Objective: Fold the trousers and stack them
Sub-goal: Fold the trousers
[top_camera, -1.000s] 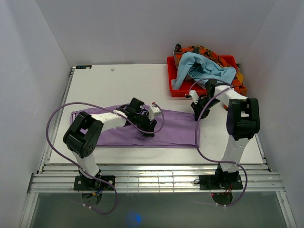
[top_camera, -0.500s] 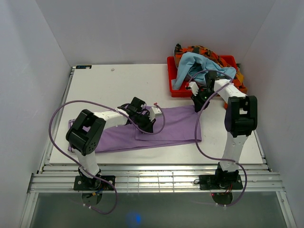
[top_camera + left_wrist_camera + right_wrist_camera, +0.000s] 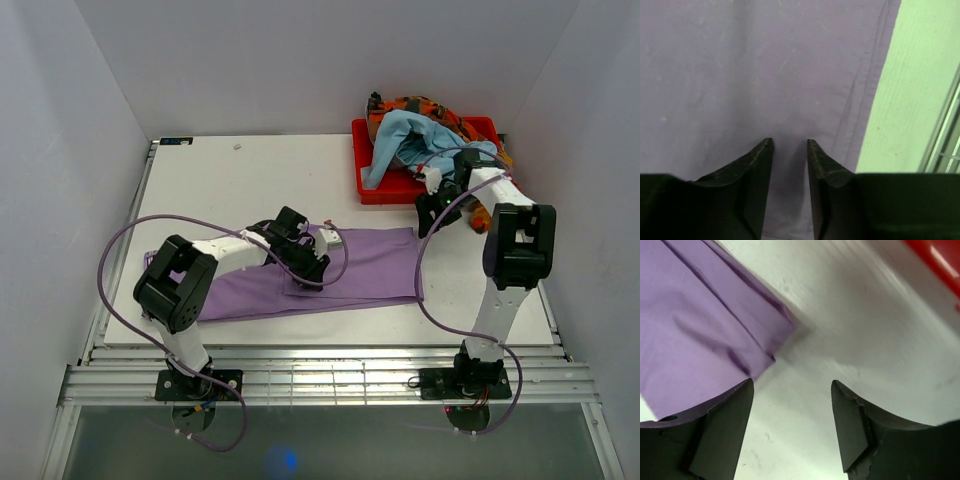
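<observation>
The lilac trousers (image 3: 370, 265) lie in a long flat band across the near part of the white table (image 3: 250, 180). My left gripper (image 3: 308, 266) sits low over their middle. In the left wrist view its jaws (image 3: 789, 145) stand a little apart over flat trousers cloth (image 3: 740, 75), with nothing pinched between them; a seamed edge runs to their right. My right gripper (image 3: 428, 212) hovers past the trousers' right end, near the red bin. In the right wrist view its jaws (image 3: 792, 385) are wide open over bare table, and a corner of the trousers (image 3: 700, 315) lies at upper left.
A red bin (image 3: 372, 188) stands at the back right with a light blue garment (image 3: 430, 145) and an orange patterned cloth (image 3: 425, 106) heaped in it. The table's near edge meets metal rails (image 3: 320, 375). White walls enclose the sides and back.
My right gripper has opened, let go of the trousers' right end and moved back and right towards the bin. The cloth's right end now lies flat. The left arm has barely shifted.
</observation>
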You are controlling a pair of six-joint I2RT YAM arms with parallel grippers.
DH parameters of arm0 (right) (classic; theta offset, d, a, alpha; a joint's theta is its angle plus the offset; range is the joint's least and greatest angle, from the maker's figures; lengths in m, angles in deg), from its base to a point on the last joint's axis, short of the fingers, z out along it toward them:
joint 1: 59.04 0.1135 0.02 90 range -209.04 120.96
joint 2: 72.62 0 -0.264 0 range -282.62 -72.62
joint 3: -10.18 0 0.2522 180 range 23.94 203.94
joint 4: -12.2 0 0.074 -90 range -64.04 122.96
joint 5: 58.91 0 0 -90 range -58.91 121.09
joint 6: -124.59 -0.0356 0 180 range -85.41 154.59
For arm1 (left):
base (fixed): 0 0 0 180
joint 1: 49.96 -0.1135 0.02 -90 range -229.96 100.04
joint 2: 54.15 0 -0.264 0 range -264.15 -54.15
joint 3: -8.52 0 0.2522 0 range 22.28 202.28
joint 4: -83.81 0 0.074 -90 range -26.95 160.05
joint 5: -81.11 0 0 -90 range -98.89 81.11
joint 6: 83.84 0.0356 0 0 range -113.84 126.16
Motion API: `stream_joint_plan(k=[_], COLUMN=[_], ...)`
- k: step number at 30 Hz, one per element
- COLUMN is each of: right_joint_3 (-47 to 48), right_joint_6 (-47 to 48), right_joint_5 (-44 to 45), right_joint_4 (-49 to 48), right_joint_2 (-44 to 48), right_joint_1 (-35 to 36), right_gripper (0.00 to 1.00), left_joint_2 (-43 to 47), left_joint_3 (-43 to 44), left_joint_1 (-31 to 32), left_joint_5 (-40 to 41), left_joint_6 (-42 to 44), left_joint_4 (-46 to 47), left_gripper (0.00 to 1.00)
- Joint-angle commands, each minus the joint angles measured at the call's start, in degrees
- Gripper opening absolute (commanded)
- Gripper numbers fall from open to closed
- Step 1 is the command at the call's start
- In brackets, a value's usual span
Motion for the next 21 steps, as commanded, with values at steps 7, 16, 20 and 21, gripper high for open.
stream_joint_plan(k=[7,16,20,21], right_joint_3=[-19.04,-25.81,-26.43,-26.52], right_joint_6=[-13.14,-20.97,-19.83,-19.39], right_joint_5=[-16.31,-15.09,-14.3,-13.43], right_joint_4=[-1.96,-17.6,-17.88,-17.7], right_joint_2=[9.33,6.34,6.07,6.68], right_joint_1=[-6.35,-2.76,-2.4,-2.57], right_gripper=[0.67,0.56,0.21,0.12], left_joint_2=[16.25,24.78,25.05,24.61], left_joint_3=[1.15,2.39,2.29,2.64], left_joint_1=[-9.59,-42.51,-58.11,-60.93], left_joint_5=[-5.48,-15.32,-19.98,-20.95], left_joint_6=[-18.02,-19.89,-12.97,-11.11], left_joint_4=[1.06,-11.4,-19.32,-21.07], left_gripper=[0.59,0.67,0.69,0.69])
